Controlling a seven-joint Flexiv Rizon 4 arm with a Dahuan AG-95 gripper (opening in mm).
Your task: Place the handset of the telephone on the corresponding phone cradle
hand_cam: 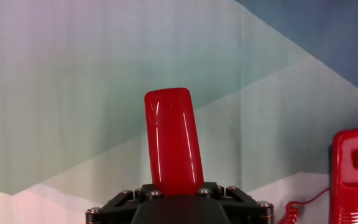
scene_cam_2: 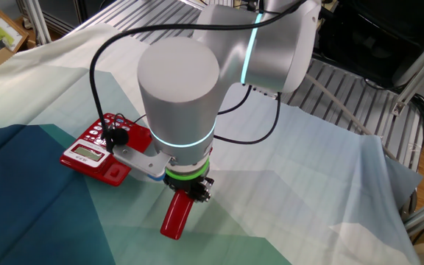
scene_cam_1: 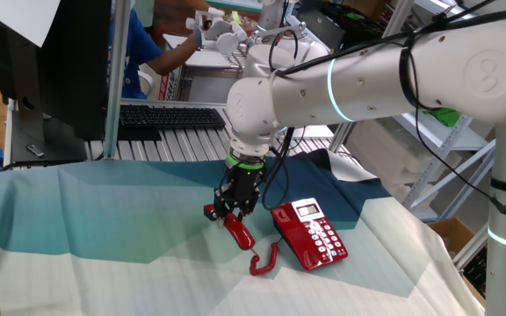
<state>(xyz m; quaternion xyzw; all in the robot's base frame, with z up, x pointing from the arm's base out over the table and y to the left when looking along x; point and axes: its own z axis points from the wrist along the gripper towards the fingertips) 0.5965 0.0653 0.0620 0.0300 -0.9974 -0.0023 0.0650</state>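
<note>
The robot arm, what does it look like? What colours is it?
The arm is fat, round and white-grey, with glowing turquoise rings at its joints and a green ring by the wrist. Black cables loop along it. Its pincer is small and black, with silver screws.

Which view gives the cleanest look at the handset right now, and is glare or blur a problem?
Hand view: handset sharp, thin glare streaks along its glossy top, gripper cut off at the bottom edge. One fixed view: handset small, half hidden under the gripper. The other fixed view: arm blocks most of it, telephone partly hidden.

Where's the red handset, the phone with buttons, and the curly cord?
handset (hand_cam: pixel 173 140), hand view, its glossy back
telephone (scene_cam_1: pixel 310 235), one fixed view, its button face
curly cord (scene_cam_1: pixel 263 260), one fixed view, the loop on the cloth
</note>
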